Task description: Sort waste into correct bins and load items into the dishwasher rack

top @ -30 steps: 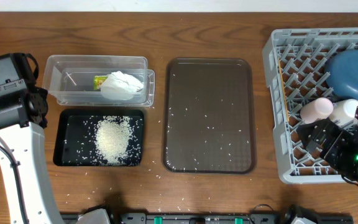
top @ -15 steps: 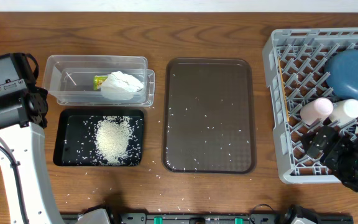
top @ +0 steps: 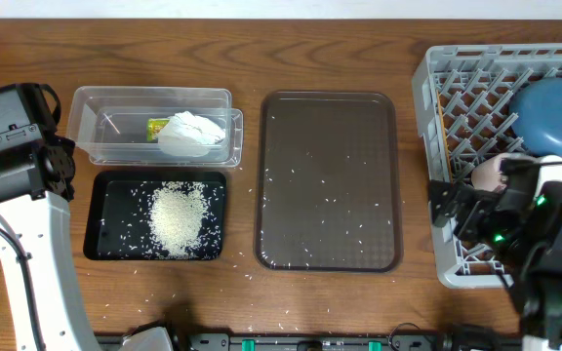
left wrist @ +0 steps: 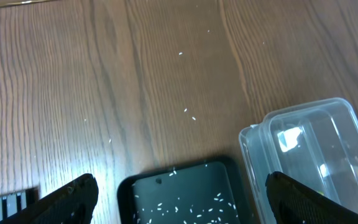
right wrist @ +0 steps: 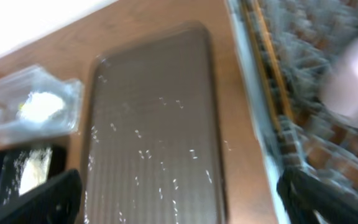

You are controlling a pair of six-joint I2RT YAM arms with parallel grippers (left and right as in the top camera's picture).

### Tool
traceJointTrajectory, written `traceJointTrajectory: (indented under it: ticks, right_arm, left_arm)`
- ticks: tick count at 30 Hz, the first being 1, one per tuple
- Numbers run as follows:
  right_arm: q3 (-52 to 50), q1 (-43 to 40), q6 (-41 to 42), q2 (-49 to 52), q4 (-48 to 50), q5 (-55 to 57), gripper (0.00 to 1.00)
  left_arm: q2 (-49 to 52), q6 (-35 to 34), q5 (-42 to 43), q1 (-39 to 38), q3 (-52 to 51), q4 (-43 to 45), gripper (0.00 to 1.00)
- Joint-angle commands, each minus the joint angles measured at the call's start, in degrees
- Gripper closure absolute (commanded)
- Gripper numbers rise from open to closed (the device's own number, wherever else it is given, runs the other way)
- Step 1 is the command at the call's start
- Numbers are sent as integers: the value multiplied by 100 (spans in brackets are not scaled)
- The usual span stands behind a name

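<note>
Looks like the tail end: tissue (top: 191, 132) + wrapper (top: 157, 126) in tub (top: 96, 107), rice (top: 177, 214) in black tray (top: 100, 214), bowl (top: 554, 117) & pink cup (top: 486, 174) in rack (top: 432, 127). R gripper (right wrist: 179, 205) by rack's L wall and L gripper (left wrist: 185, 199) over black tray's corner, each wide open, empty. Next prob. stray grains on brown tray (top: 330, 127): calls for tipping/sweeping, not pinching.
</note>
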Motion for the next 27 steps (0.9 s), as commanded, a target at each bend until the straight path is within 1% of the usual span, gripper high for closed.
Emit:
traceJointTrajectory:
  ticks: [1,5,11,14,22,27]
  right_arm:
    - [-866,302,22,-619,879,-304,1]
    - [-1930,525,20,-1360,2155,-293,1]
    - [-3023,673,20,-2188,3534,-278,1]
    - [-3399,675,22,-2553,3958,-254,1]
    - [-4111,820,22,-3453,4642,26,1]
    - [-4535,885,24,-3836,5250,68,1]
  left_arm:
    - [13,-13,-48,20,20,-22,11]
    - [13,-13,-46,20,20,-22,11]
    - [13,-13,-48,20,20,-22,11]
    - [13,-13,-48,20,20,-22,11]
    - [13,-13,-48,20,20,-22,11]
    - [13,-13,-48,20,20,-22,11]
